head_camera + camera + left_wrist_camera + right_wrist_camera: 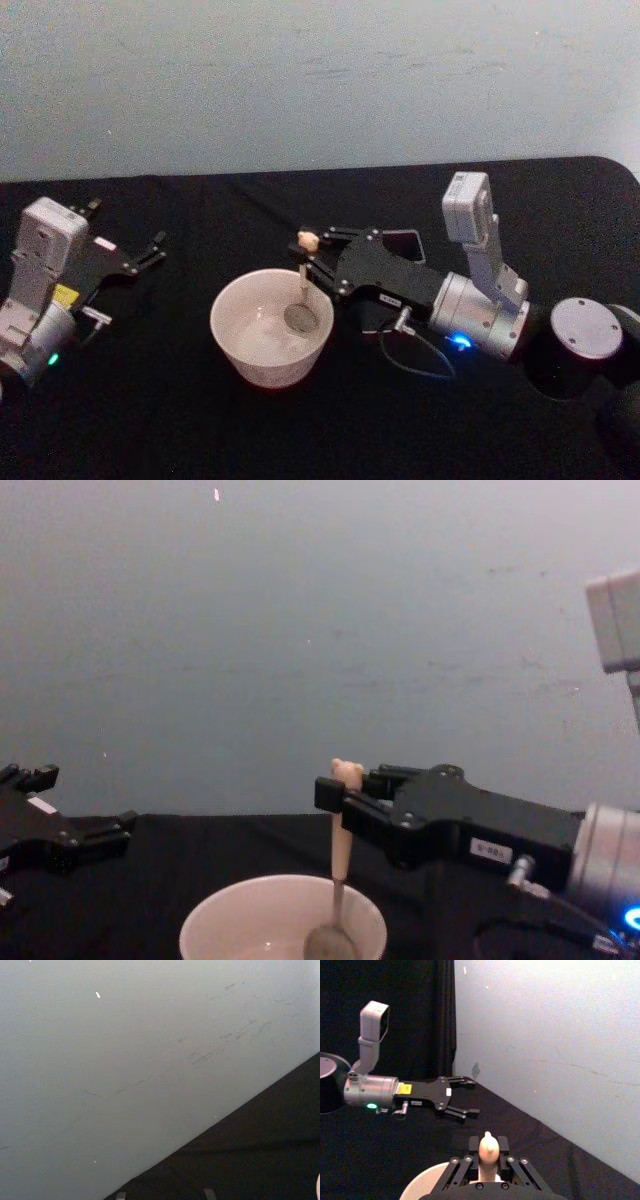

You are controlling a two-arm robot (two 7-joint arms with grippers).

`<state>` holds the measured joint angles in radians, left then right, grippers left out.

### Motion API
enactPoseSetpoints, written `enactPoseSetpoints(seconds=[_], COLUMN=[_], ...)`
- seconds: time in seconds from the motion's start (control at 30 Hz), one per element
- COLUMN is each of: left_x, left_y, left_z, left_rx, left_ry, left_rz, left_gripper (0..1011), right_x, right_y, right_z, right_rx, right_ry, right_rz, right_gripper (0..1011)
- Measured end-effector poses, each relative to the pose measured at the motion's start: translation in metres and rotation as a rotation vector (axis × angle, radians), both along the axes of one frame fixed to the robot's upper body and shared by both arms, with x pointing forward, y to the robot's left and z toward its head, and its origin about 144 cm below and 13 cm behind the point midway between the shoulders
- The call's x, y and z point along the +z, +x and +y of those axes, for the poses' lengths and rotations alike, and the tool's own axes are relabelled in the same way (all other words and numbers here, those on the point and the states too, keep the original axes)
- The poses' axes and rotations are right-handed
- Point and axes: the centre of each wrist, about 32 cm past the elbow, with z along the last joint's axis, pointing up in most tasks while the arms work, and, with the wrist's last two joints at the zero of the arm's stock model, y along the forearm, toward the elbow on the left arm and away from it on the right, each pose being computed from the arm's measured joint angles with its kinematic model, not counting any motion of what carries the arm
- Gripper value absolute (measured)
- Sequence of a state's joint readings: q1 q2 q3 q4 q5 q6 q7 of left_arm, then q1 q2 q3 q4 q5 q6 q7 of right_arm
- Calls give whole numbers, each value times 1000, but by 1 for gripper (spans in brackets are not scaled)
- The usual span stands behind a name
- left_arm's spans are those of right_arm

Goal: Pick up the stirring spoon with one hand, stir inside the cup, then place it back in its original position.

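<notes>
One stirring spoon (302,278) clamped in right end effector (318,262), bowl in cup (226,312) | left end effector (128,224) apart | holder (406,240) behind right arm

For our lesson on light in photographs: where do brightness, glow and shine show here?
Head view: the cup stands pale against the black cloth; a blue light glows on the right arm. Right wrist view: the wall is strongly lit. Chest view: the stirring spoon, held in the cup by the right gripper, shines dully at its bowl.
</notes>
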<state>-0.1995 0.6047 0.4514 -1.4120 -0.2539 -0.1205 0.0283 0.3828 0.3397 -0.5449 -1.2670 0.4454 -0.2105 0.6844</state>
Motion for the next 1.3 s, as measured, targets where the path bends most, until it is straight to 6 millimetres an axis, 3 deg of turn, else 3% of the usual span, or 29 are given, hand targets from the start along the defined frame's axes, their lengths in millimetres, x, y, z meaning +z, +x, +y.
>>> enactPoseSetpoints(seconds=[0.27,0.53,0.9,1.3], left_x=[0,0,0,0], left_y=[0,0,0,0], left_z=[0,0,0,0], left_rx=[0,0,0,0], left_ry=[0,0,0,0], left_rz=[0,0,0,0], left_gripper=[1001,1001,1001,1001], right_x=[2,1,1,1], right_y=[-13,-19,-4,7], right_z=[-3,12,29,20], right_rx=[41,104,73,0], right_ry=[5,10,30,23], right_rz=[12,27,20,16], right_gripper=[212,212,212,212])
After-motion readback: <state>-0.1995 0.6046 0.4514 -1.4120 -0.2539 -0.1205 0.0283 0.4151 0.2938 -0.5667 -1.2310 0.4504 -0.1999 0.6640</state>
